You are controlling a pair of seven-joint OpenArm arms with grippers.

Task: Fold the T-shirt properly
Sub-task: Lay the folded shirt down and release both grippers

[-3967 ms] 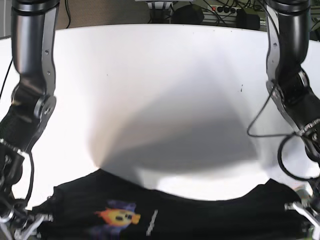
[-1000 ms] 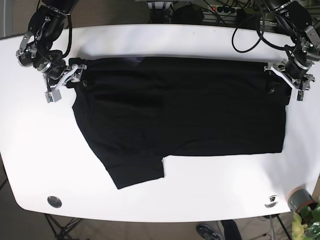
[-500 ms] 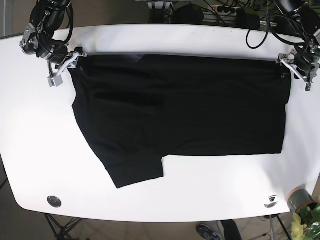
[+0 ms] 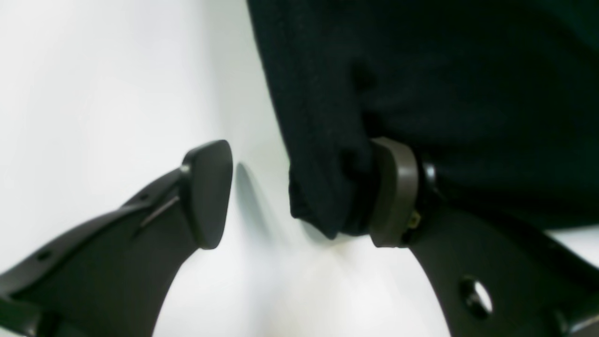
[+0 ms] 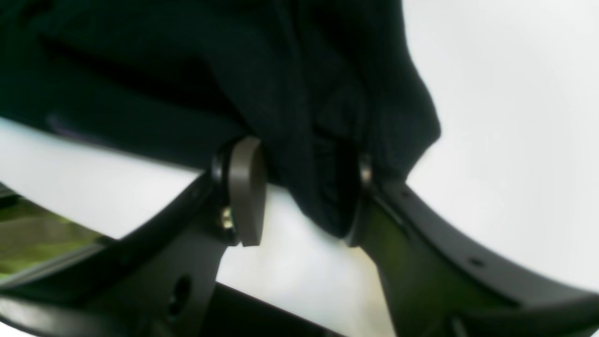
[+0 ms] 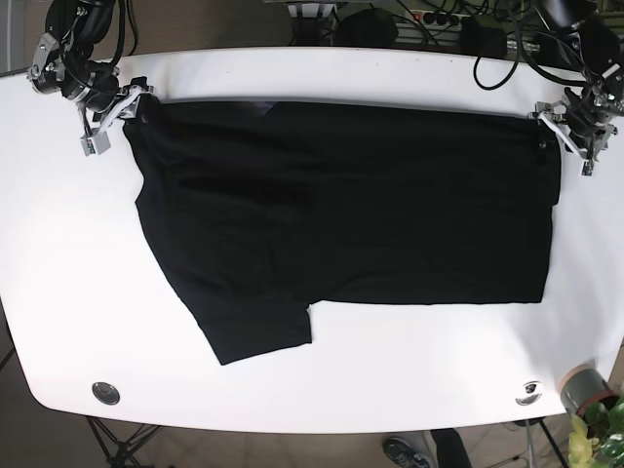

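The black T-shirt (image 6: 341,205) lies flat across the white table (image 6: 322,390), folded into a wide band, with one sleeve (image 6: 258,331) sticking out at the near left. At its far-left corner my right gripper (image 6: 112,117) is shut on it. In the right wrist view bunched cloth (image 5: 323,140) fills the right gripper (image 5: 304,196) between its pads. At the far-right corner my left gripper (image 6: 570,136) stands open. In the left wrist view the hem (image 4: 323,187) rests against one pad (image 4: 393,192) of the left gripper (image 4: 299,196), and bare table shows before the other pad (image 4: 208,192).
Two metal discs (image 6: 105,392) (image 6: 529,390) are set in the table near its front edge. A pot with a plant (image 6: 590,400) stands past the near right corner. Cables and a power strip (image 6: 439,19) lie behind the far edge.
Four seconds ago the shirt hung close to the camera. Over the last second both grippers moved toward the far edge, and the shirt slid that way and slightly left.
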